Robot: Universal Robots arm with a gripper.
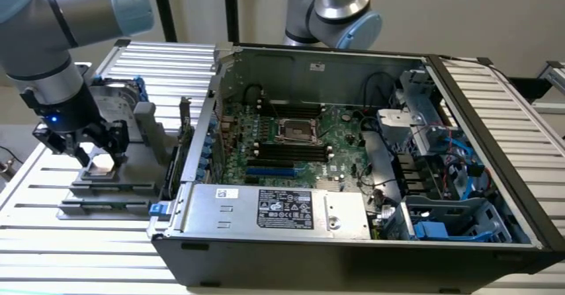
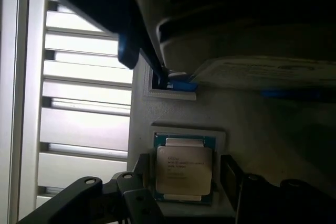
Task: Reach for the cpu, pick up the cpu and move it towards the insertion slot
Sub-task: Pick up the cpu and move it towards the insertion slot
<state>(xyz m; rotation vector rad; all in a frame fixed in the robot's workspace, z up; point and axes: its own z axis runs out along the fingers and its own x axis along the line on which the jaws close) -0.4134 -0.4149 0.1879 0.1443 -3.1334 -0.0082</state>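
exterior view: arm point(image 1: 53, 77) at exterior view's left, jaws spread, lowered around cpu point(image 1: 103, 165) sitting in grey holder point(image 1: 115, 189) on slatted counter point(image 1: 53, 242); insertion slot point(image 1: 296, 131) well apart, inside pc case point(image 1: 353, 255).
wrist view: cpu point(image 2: 184, 169) flat in holder recess between spread jaws, fingers point(image 2: 231, 174) just beside; contact unclear.
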